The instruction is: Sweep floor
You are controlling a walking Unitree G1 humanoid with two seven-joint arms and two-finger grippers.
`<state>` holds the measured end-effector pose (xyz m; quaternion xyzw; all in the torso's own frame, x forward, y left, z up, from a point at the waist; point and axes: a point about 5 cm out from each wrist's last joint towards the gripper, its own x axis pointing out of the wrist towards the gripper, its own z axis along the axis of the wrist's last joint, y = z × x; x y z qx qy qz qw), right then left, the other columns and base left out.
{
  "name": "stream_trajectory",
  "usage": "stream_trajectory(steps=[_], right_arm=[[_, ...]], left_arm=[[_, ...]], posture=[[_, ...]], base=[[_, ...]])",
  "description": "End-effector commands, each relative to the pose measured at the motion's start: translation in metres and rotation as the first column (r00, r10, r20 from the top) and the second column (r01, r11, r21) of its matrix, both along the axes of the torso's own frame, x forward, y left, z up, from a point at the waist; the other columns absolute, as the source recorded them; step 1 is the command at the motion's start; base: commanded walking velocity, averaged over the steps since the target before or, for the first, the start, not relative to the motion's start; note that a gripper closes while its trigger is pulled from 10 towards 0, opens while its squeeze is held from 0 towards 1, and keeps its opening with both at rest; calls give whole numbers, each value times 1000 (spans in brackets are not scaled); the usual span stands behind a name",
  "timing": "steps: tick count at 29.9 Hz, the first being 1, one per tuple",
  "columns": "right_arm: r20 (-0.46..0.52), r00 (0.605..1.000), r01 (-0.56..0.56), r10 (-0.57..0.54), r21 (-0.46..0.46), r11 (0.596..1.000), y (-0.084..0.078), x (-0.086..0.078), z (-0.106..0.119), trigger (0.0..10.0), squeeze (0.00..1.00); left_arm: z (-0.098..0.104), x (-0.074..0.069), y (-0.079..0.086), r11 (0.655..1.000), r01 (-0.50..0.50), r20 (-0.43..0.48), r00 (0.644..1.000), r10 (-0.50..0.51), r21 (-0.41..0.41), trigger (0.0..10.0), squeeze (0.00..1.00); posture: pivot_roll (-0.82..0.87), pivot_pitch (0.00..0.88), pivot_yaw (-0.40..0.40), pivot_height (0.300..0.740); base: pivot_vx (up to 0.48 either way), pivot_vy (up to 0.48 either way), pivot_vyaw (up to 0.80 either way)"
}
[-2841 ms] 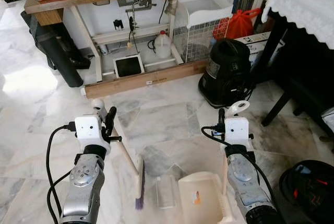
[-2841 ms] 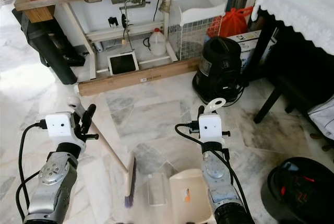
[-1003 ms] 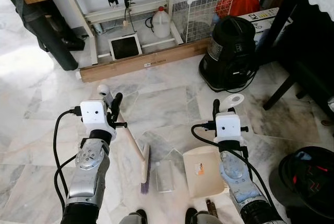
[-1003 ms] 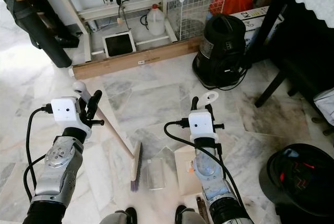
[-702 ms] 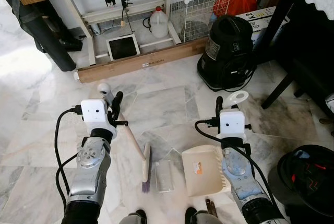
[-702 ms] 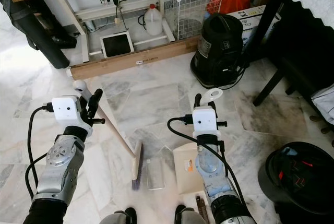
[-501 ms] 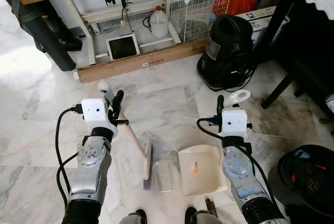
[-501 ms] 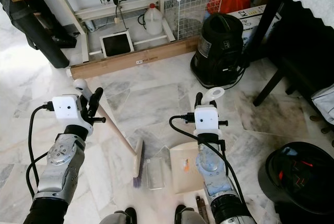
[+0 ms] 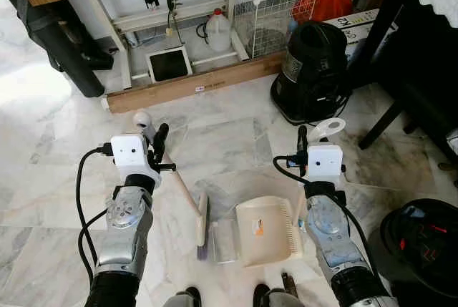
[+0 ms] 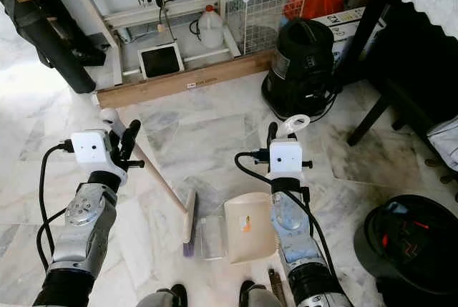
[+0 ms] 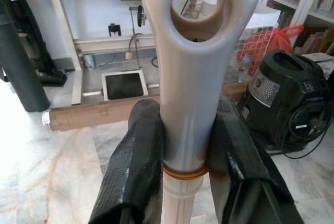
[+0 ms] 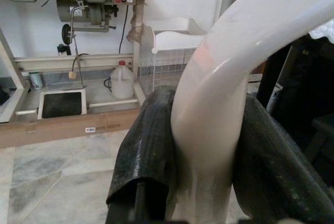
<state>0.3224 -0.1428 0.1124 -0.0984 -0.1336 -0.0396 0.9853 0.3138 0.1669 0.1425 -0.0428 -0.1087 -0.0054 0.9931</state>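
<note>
**Supervisor:** Where are you with the sweep?

**Operator:** I have both tools in hand; the left gripper [image 9: 157,151] has its jaws clenched on the pale handle of the broom [image 9: 201,225], and the right gripper [image 9: 303,152] has its jaws clenched on the looped handle of the dustpan [image 9: 262,230]; the wrist views show the black fingers [image 11: 136,166] pressed against each handle.

**Supervisor:** And the rubbish?

**Operator:** A clear plastic piece [image 9: 223,241] lies flat on the marble floor [image 9: 215,135]; the broom head stands just beside it on my left, the open mouth of the dustpan just beside it on my right; I judge it is bracketed but not yet inside the pan.

**Supervisor:** So how much is left?

**Operator:** By my reading, the gathering is mostly done; what remains is the last push into the pan, then lifting it level and emptying it; I cannot tell whether finer dust lies about.

**Supervisor:** Any obstacles?

**Operator:** A black vacuum cleaner [image 9: 312,71] and a long cardboard box under the desk stand well apart from the tools.
</note>
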Motion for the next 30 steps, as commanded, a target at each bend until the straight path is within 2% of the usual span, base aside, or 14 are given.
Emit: stream_trajectory(steps=[1,17,30], right_arm=[[33,999,-11,11,11,1000,2,0,7,10000,0],[16,990,-141,140,49,989,14,1,8,10000,0],[-31,993,-109,110,29,994,6,-3,-4,10000,0]], left_arm=[[4,0,3,1000,-12,34,999,13,-20,10000,0],[5,2,2,1000,-12,41,999,14,-27,10000,0],[4,1,1,999,-10,39,999,12,-31,10000,0]], posture=[[101,224,36,740],[94,218,34,740],[94,222,34,740]], base=[[0,0,0],[0,0,0],[0,0,0]])
